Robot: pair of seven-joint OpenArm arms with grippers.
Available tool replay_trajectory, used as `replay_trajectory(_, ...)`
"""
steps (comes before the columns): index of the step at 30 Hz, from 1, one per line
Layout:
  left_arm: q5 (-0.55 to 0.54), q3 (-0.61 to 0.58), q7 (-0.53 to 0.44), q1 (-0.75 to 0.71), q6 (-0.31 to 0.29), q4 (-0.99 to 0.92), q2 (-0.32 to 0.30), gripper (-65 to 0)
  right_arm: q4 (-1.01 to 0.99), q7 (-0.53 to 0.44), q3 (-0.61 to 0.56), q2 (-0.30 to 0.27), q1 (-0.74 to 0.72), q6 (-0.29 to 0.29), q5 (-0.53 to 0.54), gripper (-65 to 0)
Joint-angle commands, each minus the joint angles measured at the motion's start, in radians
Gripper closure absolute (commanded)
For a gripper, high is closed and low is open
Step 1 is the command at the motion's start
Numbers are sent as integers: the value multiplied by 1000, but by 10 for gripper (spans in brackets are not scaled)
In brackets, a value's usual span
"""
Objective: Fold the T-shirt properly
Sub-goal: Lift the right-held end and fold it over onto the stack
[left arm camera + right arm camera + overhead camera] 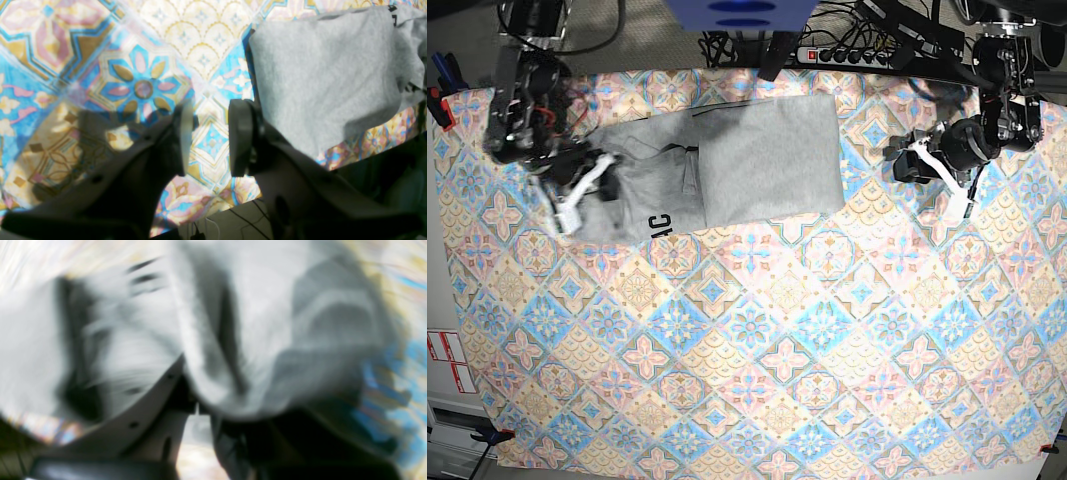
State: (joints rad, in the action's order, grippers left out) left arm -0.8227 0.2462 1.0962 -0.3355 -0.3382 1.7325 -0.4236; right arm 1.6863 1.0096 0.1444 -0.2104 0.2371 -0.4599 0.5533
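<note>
While the T-shirt (pixel 727 165) lay partly folded near the far edge of the patterned tablecloth (pixel 757 340), its plain grey side was turned up over most of its width, and a strip of black lettering was exposed at its near edge. The right gripper (pixel 599 178) was closed on a bunched fold of the T-shirt at the garment's end, as was shown, though blurred, in the right wrist view. The left gripper (pixel 208 140) was held with its jaws parted and nothing between them, just beside the shirt's opposite edge.
</note>
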Motion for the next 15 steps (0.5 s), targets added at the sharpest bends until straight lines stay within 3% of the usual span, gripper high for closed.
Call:
replay_trajectory(1,-14,6,-12,3,-6,19,-14,-186,51,-24,-33,-10,-2,-4,21,0)
replay_trajectory(9,-14,9,-12,-14,-6,19,-14,-186,191,-25,-340,-10,-3,-4,21,0)
replay_trajectory(15,-14,9,-12,-18,-6,19,-14,-186,203,-25,-497,-7,-63,-4,20,0)
